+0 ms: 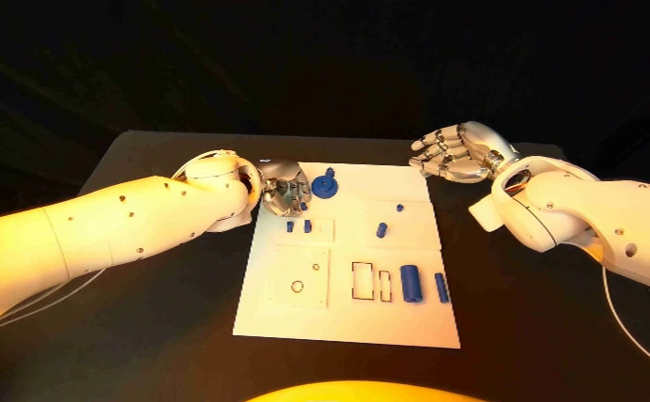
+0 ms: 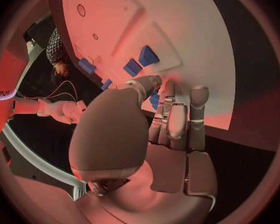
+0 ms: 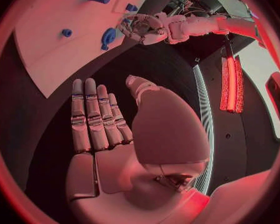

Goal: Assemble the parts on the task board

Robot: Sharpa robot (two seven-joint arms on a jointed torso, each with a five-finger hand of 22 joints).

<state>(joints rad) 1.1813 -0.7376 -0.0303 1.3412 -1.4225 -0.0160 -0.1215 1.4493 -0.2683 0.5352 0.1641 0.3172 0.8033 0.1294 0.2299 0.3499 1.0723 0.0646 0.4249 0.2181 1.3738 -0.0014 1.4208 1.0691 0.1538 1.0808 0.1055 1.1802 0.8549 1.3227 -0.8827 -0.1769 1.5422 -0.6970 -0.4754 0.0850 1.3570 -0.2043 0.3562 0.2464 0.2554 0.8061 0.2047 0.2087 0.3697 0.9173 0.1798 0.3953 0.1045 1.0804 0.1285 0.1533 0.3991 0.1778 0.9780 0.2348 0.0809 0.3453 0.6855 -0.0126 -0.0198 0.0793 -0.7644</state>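
Fingers (image 1: pixel 287 197) of the left hand (image 1: pixel 282 188) are being curled over the task board (image 1: pixel 352 317), contents hidden; right hand (image 1: pixel 458 153) is being held apart, empty.

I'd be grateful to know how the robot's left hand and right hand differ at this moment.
The left hand is over the task board, beside the round blue part; the right hand is over the black table, off the board's far corner. The left hand's fingers curl; the right hand's are straight. Both hold nothing.
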